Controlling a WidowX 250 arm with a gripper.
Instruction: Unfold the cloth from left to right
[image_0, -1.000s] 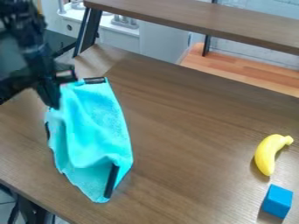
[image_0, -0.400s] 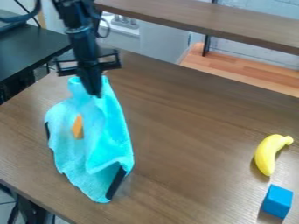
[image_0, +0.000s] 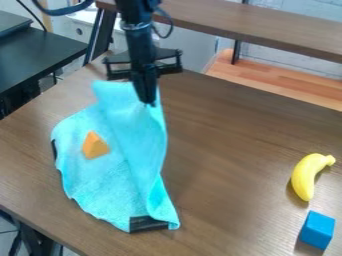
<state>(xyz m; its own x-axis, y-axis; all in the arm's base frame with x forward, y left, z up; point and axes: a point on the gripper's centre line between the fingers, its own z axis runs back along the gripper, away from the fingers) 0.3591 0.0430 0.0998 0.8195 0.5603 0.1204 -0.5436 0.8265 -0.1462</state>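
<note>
Since the earlier frames your gripper (image_0: 149, 103) has shifted right across the upper left of the frame, drawing the cloth's top layer with it and baring more of the orange wedge (image_0: 95, 145). The jaws look clamped on the raised fold of the turquoise cloth (image_0: 100, 185), which lies at left on the table (image_0: 227, 150), presumably so you can peel that layer rightward while the lower one stays down. You can't make out the pinched edge between the fingertips, and the hanging fold hides part of the layer beneath.

Brown tabletop (image_0: 227, 150), raised shelf (image_0: 267, 25), black side table (image_0: 40, 55), pale brick wall (image_0: 294, 50)
</note>
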